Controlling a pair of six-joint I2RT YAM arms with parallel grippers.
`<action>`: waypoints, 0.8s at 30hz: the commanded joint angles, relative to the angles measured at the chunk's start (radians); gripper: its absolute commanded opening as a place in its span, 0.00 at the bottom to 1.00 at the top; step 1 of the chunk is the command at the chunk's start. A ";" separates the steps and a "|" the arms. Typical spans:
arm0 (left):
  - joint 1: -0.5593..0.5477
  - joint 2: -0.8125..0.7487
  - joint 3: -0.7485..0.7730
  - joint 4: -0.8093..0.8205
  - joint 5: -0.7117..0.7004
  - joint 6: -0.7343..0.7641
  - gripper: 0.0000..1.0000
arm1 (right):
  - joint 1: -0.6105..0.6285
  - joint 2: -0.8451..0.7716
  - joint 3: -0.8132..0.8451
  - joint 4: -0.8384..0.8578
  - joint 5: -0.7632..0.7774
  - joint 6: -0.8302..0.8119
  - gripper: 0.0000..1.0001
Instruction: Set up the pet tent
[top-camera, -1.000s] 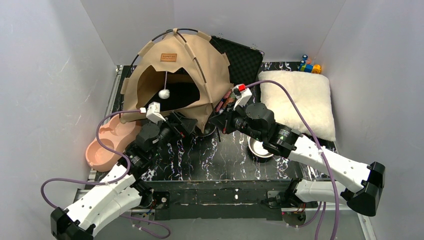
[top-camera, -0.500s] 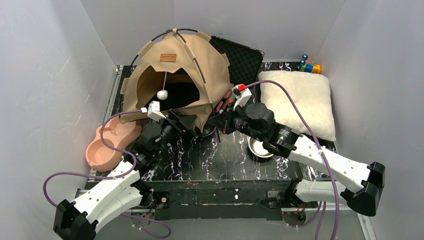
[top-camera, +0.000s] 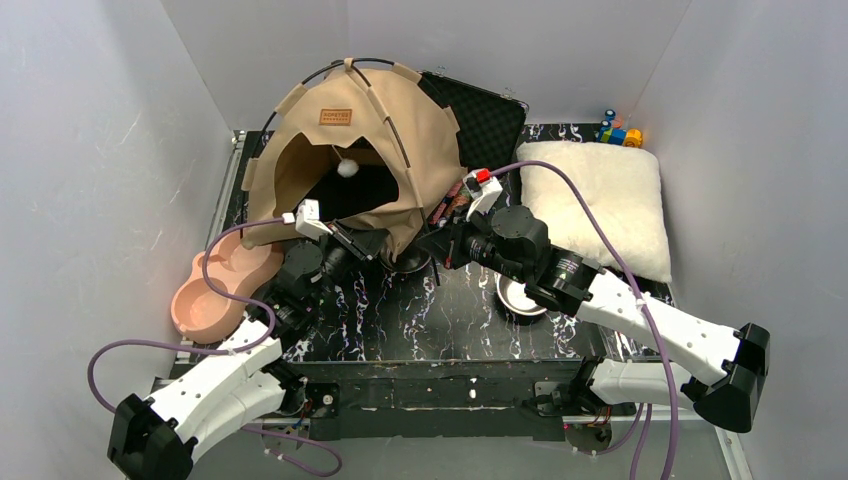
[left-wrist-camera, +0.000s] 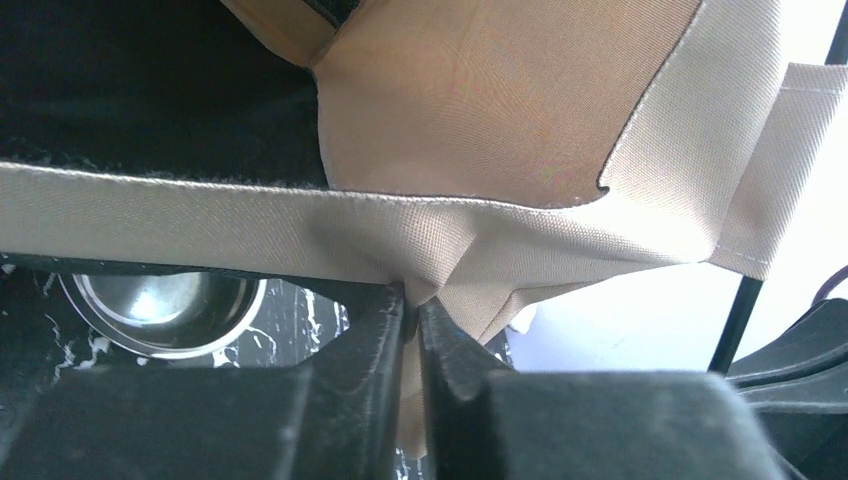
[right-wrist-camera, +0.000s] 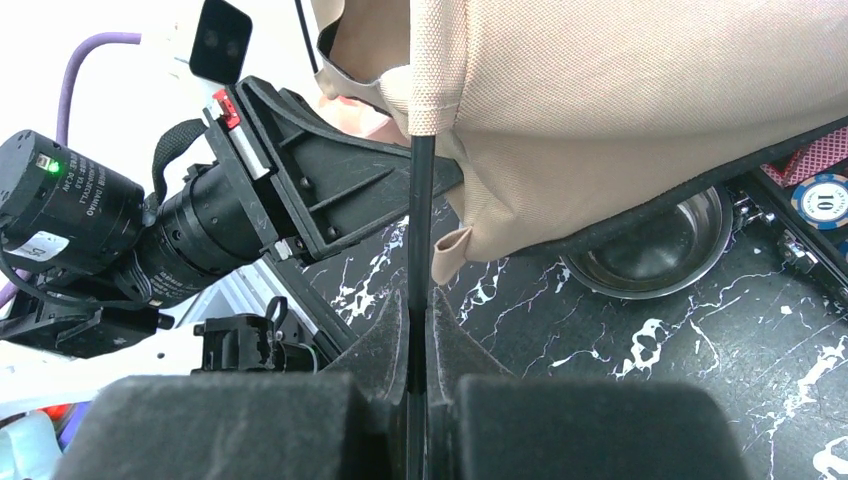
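Pet tent, a tan canvas dome with thin black poles and a brown label patch (top-camera: 425, 170): stands upright just ahead of both grippers on the black white-veined tabletop (top-camera: 440, 320). The dark arched entrance faces back toward the left arm. The front hem is the tent's long line down low, running crosswise in front of the two grippers.

Left gripper (left-wrist-camera: 412, 305): fingers nearly together, pinching a folded corner of the tent's front hem. Canvas fills the slit between them. The hem band stretches off to one side of the fingertips and a canvas panel rises beyond them.

Right gripper (right-wrist-camera: 420, 310): clamped tight on one thin black pole (right-wrist-camera: 421, 220). The pole runs crosswise through the fingertips, across the gripper's line, and enters a canvas sleeve further along.

Round steel bowl (right-wrist-camera: 650, 255): half under the tent's edge, just to the left of the right gripper.

White pompom (top-camera: 347, 168): hangs in the entrance, beyond the left gripper.

Peach double-bowl feeder (top-camera: 215, 290): beside the left arm's wrist, on its left.

Fluffy white cushion (top-camera: 600, 200): to the right of the right gripper, well apart from it.
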 joint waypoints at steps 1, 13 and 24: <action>0.007 -0.008 -0.004 -0.003 0.004 0.014 0.00 | 0.002 0.002 0.017 0.145 0.039 -0.007 0.01; 0.007 -0.097 -0.145 0.083 0.110 0.061 0.00 | -0.001 0.097 0.000 0.415 0.212 -0.054 0.01; 0.007 -0.134 -0.204 0.069 0.110 0.058 0.00 | -0.008 0.201 -0.026 0.710 0.227 -0.196 0.01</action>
